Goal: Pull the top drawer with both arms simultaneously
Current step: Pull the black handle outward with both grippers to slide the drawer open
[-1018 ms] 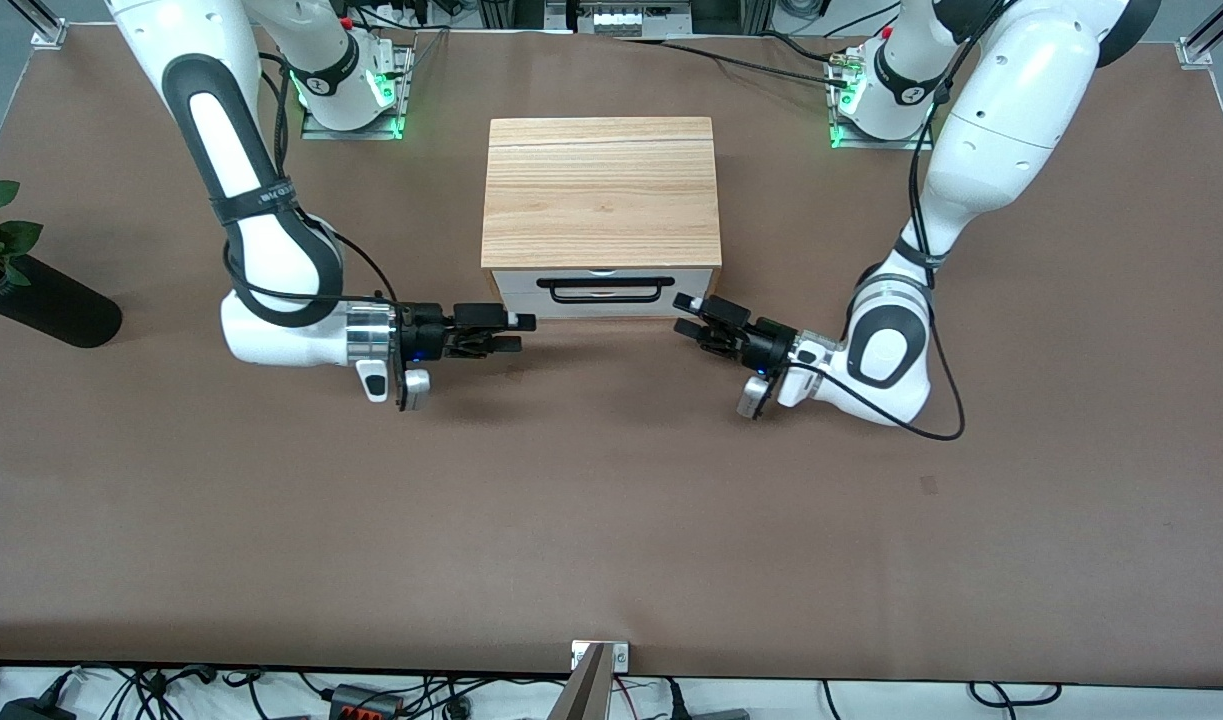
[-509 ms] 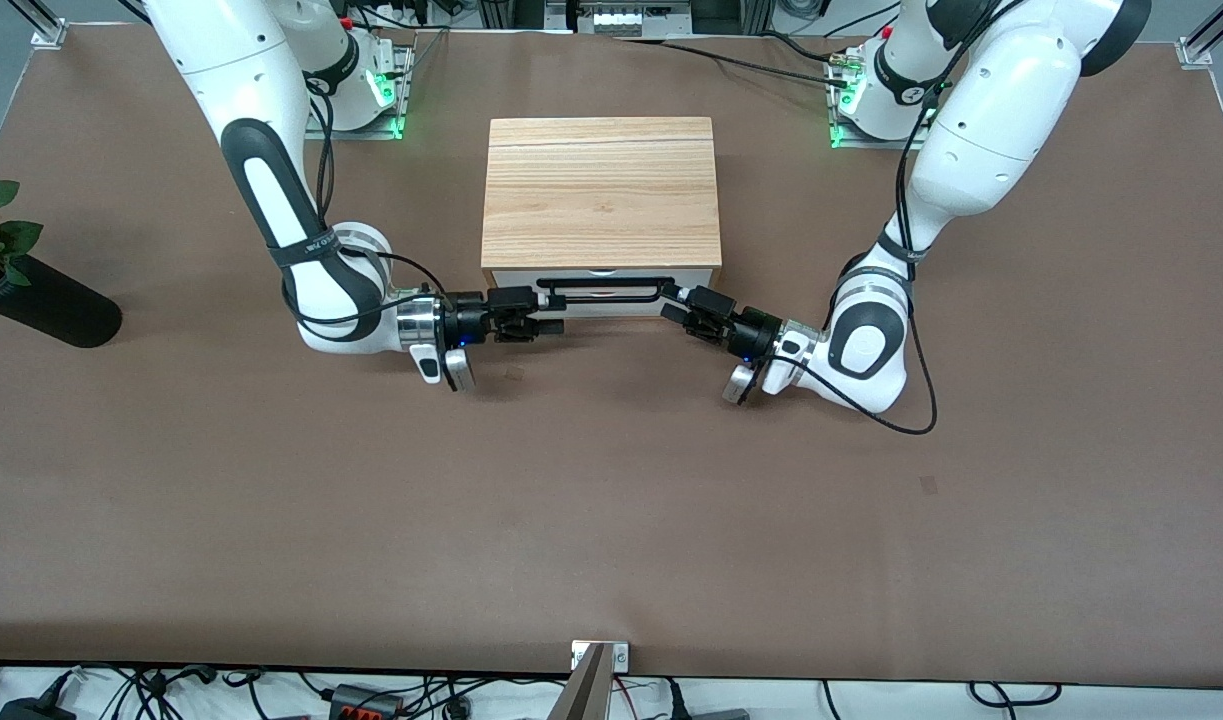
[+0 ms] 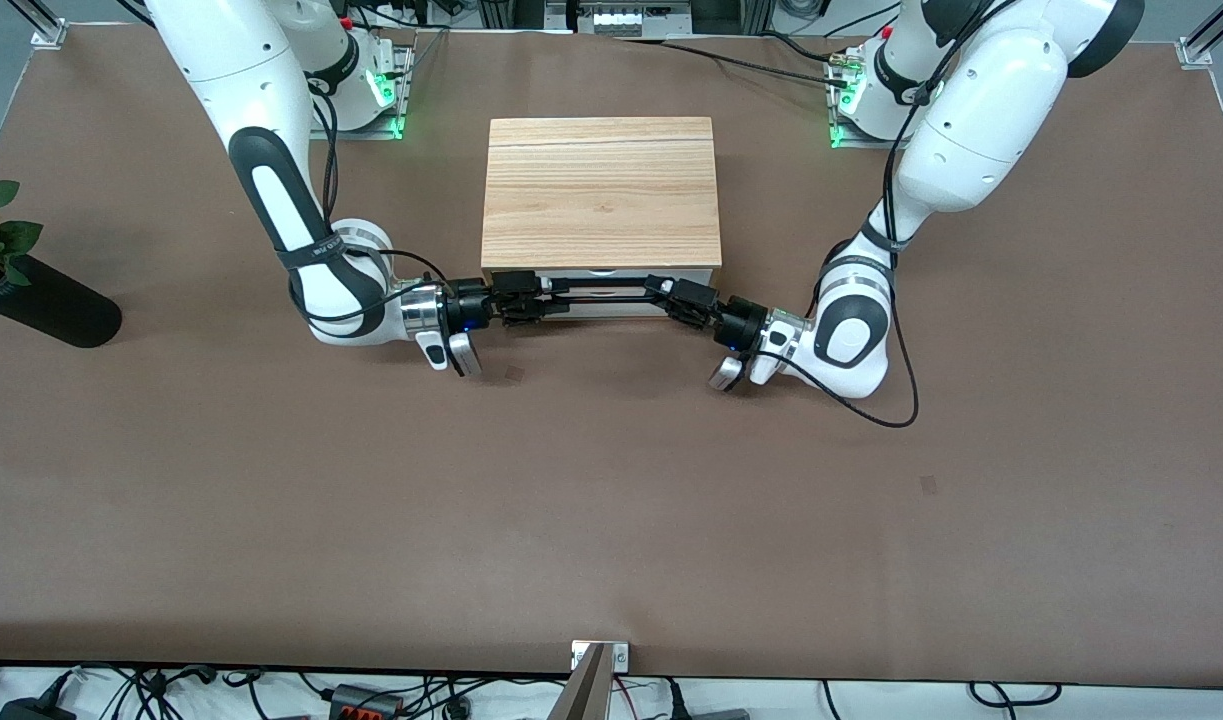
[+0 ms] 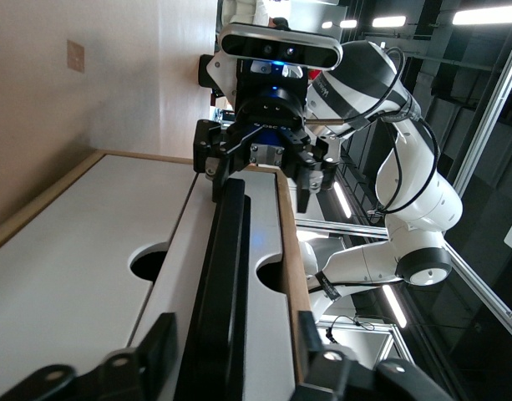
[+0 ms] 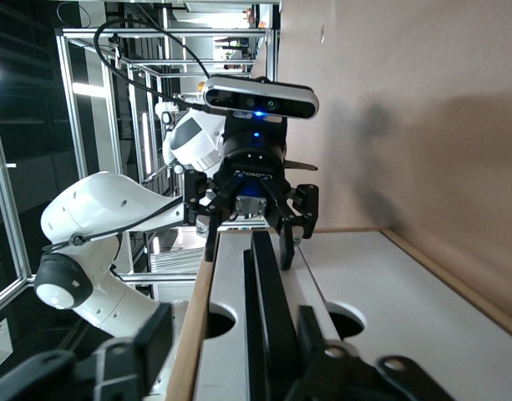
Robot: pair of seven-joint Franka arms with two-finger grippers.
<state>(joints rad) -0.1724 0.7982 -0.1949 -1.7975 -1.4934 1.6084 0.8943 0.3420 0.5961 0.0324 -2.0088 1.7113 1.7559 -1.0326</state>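
The top drawer (image 3: 601,296) sits shut in the cabinet (image 3: 601,190). Its bar handle (image 4: 226,276) runs lengthwise from one claw to the other: the left claw (image 3: 668,296) and right claw (image 3: 527,297) each straddle an end, fingers spread, not yet clamped.

Pretty clearly a robotics lab: aluminium frame racks (image 5: 97,100), ceiling strip lights (image 4: 481,15), loose cables (image 3: 391,695) off the table (image 3: 611,520) edge.
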